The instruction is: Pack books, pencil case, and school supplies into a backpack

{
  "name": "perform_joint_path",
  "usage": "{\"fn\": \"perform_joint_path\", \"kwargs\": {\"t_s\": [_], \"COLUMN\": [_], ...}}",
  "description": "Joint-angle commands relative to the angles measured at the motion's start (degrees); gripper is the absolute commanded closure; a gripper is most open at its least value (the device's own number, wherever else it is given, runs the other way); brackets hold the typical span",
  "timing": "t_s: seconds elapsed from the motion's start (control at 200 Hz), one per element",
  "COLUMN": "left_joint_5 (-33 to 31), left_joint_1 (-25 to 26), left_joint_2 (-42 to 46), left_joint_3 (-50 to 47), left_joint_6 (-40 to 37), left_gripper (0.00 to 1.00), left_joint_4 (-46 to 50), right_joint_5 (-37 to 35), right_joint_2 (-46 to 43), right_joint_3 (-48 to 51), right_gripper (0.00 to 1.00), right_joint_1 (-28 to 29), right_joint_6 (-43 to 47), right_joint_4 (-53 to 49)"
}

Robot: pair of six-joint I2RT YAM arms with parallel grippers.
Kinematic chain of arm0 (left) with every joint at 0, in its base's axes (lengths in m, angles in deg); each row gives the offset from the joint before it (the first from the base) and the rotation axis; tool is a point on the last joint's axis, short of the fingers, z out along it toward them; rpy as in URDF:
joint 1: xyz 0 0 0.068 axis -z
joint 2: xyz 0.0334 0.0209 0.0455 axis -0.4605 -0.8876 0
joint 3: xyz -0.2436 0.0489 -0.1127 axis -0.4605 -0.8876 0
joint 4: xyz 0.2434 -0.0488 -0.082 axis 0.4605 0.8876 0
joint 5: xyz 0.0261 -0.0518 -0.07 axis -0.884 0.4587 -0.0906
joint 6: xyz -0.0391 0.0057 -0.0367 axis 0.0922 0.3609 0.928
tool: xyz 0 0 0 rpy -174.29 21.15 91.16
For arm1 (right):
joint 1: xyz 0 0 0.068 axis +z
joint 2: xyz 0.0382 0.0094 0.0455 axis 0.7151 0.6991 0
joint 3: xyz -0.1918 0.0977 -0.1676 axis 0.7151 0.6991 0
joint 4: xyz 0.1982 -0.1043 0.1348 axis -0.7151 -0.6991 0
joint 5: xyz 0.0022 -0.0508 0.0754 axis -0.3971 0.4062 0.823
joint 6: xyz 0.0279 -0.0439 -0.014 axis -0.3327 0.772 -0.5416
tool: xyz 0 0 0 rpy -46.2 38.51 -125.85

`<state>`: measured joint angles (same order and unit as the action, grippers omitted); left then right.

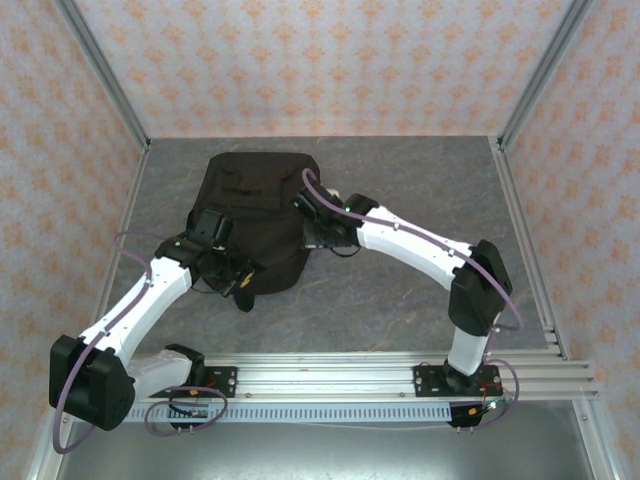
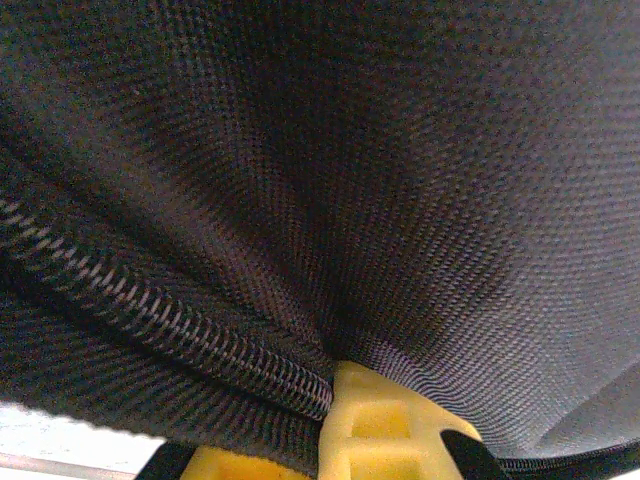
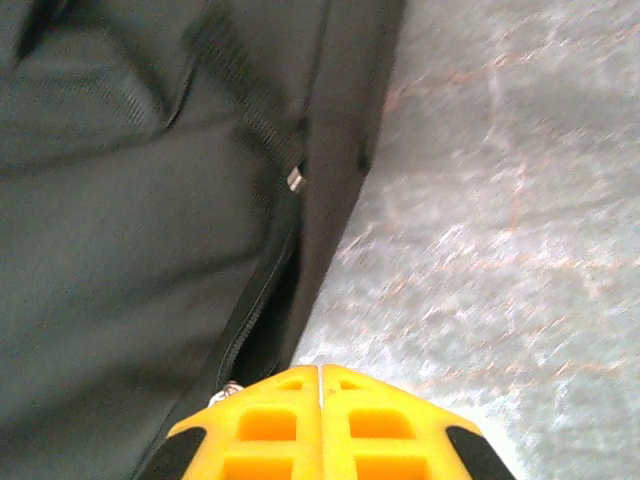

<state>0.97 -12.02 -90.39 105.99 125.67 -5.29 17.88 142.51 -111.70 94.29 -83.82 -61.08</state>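
The black backpack point(image 1: 255, 200) lies on the grey table, left of centre. My left gripper point(image 1: 238, 280) is at its near-left edge. In the left wrist view black woven backpack fabric point(image 2: 350, 150) and a zip line point(image 2: 150, 310) run down between the yellow fingers, and the left gripper point(image 2: 325, 400) is shut on a fold of that fabric. My right gripper point(image 1: 318, 236) sits at the backpack's right side. Its yellow fingers point(image 3: 270, 420) press together with nothing between them, beside the bag's side zip point(image 3: 250, 320). The books, pencil case and school supplies are out of view.
Bare grey table point(image 1: 420, 200) stretches right of the backpack and in front of it. Metal frame posts point(image 1: 100, 70) and patterned walls close in the back and sides. An aluminium rail point(image 1: 330, 375) carrying both arm bases runs along the near edge.
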Motion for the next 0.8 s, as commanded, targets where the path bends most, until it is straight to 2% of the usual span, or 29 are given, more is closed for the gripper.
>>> {"fn": "perform_joint_path", "kwargs": {"t_s": [0.0, 0.115, 0.205, 0.25, 0.325, 0.365, 0.375, 0.48, 0.626, 0.776, 0.796], "left_joint_5": [-3.5, -3.1, -0.3, 1.8, 3.1, 3.4, 3.4, 0.2, -6.2, -18.5, -20.1], "left_joint_1": [-0.4, -0.2, -0.2, -0.2, -0.2, -0.2, -0.2, -0.3, -0.5, -0.6, -0.6], "left_joint_2": [0.5, 0.0, 0.2, 1.4, 5.0, 7.2, 7.9, 11.4, 11.1, 9.3, 9.1], "left_joint_3": [-1.5, -0.6, 0.4, 0.5, 0.9, 1.4, 1.5, 5.9, 11.8, 14.0, 14.0], "left_joint_6": [-2.7, -6.1, -11.7, -14.5, -18.6, -20.8, -21.4, -27.3, -32.8, -33.2, -33.2], "left_gripper": [1.0, 1.0, 0.78, 0.63, 0.32, 0.04, 0.01, 0.0, 0.0, 0.0, 0.0], "left_joint_4": [2.7, 2.4, 0.2, -1.8, -4.2, -5.2, -5.4, -3.7, -0.8, 0.0, -0.3], "right_joint_5": [-11.0, -13.1, -12.7, -12.6, -12.5, -12.8, -12.8, -13.2, -10.7, -8.1, -8.8], "right_joint_2": [2.6, 5.8, 6.0, 4.7, 0.5, -1.9, -2.5, -9.2, -19.0, -29.7, -31.2], "right_joint_3": [-5.2, -8.1, -7.3, -5.2, 0.7, 4.0, 4.6, 13.3, 24.6, 35.0, 35.9], "right_gripper": [1.0, 1.0, 1.0, 1.0, 1.0, 1.0, 1.0, 1.0, 1.0, 1.0, 0.91], "right_joint_1": [-3.4, -6.5, -8.9, -9.7, -10.8, -11.2, -11.3, -11.5, -11.4, -11.2, -11.2], "right_joint_6": [3.3, 2.0, 0.4, -0.5, -2.1, -2.8, -3.0, -4.5, -7.7, -9.4, -9.1], "right_joint_4": [-3.2, -3.7, -3.3, -2.4, 0.5, 1.7, 2.0, 3.9, 5.5, 7.9, 7.8]}}
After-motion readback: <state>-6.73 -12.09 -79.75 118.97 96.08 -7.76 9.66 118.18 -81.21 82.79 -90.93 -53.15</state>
